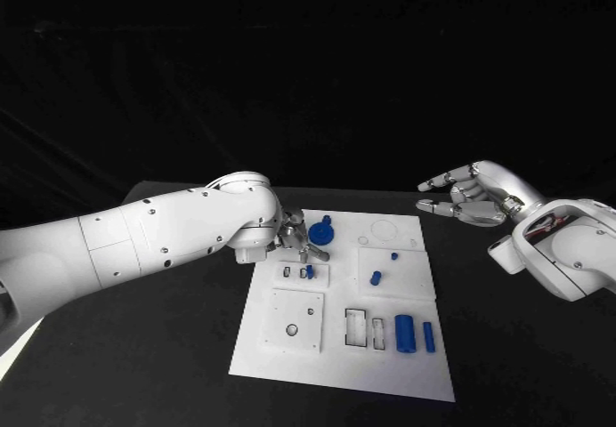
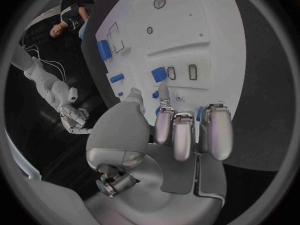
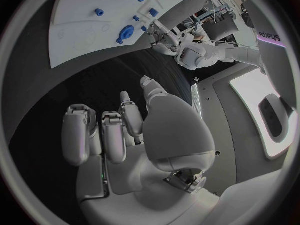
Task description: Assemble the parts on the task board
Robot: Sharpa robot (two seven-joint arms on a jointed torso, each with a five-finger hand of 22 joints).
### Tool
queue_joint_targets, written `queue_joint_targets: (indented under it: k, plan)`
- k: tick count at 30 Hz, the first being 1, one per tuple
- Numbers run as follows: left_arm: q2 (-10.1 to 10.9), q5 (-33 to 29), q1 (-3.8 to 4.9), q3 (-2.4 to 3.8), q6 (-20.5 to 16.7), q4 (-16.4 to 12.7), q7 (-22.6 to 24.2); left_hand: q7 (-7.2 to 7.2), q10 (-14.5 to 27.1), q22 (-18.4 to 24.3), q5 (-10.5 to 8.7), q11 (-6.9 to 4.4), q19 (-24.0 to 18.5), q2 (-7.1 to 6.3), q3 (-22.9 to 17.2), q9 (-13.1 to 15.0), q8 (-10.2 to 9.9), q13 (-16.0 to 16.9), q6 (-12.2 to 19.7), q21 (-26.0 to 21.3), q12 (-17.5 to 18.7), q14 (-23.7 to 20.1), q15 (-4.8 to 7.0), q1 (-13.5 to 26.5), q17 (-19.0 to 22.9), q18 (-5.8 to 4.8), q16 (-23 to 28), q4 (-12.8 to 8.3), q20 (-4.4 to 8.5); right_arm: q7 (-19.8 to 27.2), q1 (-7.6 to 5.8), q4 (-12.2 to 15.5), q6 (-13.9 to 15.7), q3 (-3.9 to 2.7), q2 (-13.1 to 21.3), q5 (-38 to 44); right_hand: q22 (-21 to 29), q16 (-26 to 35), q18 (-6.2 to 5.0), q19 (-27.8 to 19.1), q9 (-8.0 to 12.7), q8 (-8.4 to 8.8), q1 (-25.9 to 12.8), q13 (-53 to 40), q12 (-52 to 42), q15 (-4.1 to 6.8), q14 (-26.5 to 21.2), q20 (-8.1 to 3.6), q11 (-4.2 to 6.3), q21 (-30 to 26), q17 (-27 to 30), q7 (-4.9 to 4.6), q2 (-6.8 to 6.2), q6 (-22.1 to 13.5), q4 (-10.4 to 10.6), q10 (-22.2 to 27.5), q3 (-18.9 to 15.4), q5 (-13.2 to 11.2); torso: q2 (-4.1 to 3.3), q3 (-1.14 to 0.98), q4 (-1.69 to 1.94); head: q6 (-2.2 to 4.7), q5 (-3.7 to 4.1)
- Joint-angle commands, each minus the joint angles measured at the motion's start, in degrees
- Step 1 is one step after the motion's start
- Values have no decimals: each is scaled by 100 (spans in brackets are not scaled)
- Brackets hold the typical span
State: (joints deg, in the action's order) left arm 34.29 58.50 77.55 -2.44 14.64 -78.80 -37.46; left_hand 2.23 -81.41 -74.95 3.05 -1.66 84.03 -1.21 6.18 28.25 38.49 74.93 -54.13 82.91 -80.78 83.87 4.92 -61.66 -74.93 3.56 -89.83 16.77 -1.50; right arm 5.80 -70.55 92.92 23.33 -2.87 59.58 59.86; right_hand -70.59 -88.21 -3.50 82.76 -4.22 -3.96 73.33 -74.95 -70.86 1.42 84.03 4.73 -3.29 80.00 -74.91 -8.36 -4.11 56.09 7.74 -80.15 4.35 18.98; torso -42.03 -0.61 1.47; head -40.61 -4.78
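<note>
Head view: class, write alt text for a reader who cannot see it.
The left robot hand reaches over the far end of the white task board, beside a round blue part. The right robot hand hovers off the board with fingers apart, holding nothing. More blue parts lie on the board.

The left hand (image 2: 172,130) hangs over the white task board (image 2: 215,15), fingers apart and holding nothing, fingertips (image 2: 164,91) just beside a small blue part (image 2: 155,94). More blue parts lie further along the board: a square one (image 2: 159,74), a short bar (image 2: 117,78), a larger block (image 2: 104,49). The right hand (image 2: 74,116) hovers off the board over the black table (image 2: 262,110)
</note>
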Motion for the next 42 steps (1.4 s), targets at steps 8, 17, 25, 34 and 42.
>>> queue_joint_targets:
  k: [8, 17, 25, 34, 42]
  plan:
    - [-118, 113, 5, -39, 409, 167, -69, -9, 7, -88, -13, -14, 161, 81, 26, 42, 48, 67, 61, 24, -4, 613, 28, 3, -1507, -87, -17, -8, 47, -13, -2, -31, -75, 5, -36, 2, 37, -30, -49, -37, -1, 4, 55, -218, 61, -38, 542, -1, -2, -39, -1271, 2, -11, 18, 0, 50, -36, 75, -2, 1, 4, -54, 2]
    - [-152, 113, 3, -46, 477, 238, -70, -34, -34, -142, -10, -33, 179, 149, 25, 169, 142, 137, 50, 49, -46, 613, 41, -80, -1507, -96, -17, -15, 56, -10, -1, -65, -87, 11, -77, 2, 42, -29, -49, -39, -1, 3, 56, -223, 51, -37, 542, 0, -1, -42, -1270, 1, -10, 19, 1, 45, -36, 77, -6, -1, 4, -72, -11]
    - [-226, 113, -13, -94, 568, 309, -76, -45, -40, -149, -5, -44, 182, 194, -14, 243, 183, 149, 65, 51, -51, 613, 50, -155, -1507, -97, -17, -20, 65, -7, 1, -88, -100, 15, -110, 2, 44, -28, -50, -39, -1, 2, 60, -222, 53, -36, 542, 0, -1, -43, -1269, 1, -7, 20, 0, 46, -34, 83, -7, 5, -6, -86, -8]
    - [-253, 113, -26, -124, 588, 300, -79, -52, -37, -133, -3, -51, 176, 205, -130, 324, 212, 148, 100, 41, -45, 613, 58, -237, -1507, -93, -17, -14, 73, -12, 2, -127, -99, 18, -129, 2, 41, -29, -49, -38, -1, 2, 61, -222, 53, -36, 542, 0, 0, -42, -1270, 1, -6, 20, -1, 46, -33, 85, -3, -3, 1, -99, -7]
    - [-259, 113, -28, -127, 566, 263, -79, -53, -33, -124, -3, -52, 173, 185, -179, 356, 221, 145, 115, 35, -40, 613, 59, -261, -1507, -91, -17, -17, 75, -20, 3, -162, -124, 21, -154, 2, 30, -29, -47, -33, -1, 3, 66, -231, 39, -35, 542, 0, 0, -36, -1270, 1, -5, 19, -2, 38, -32, 91, -1, -2, -2, -102, -19]
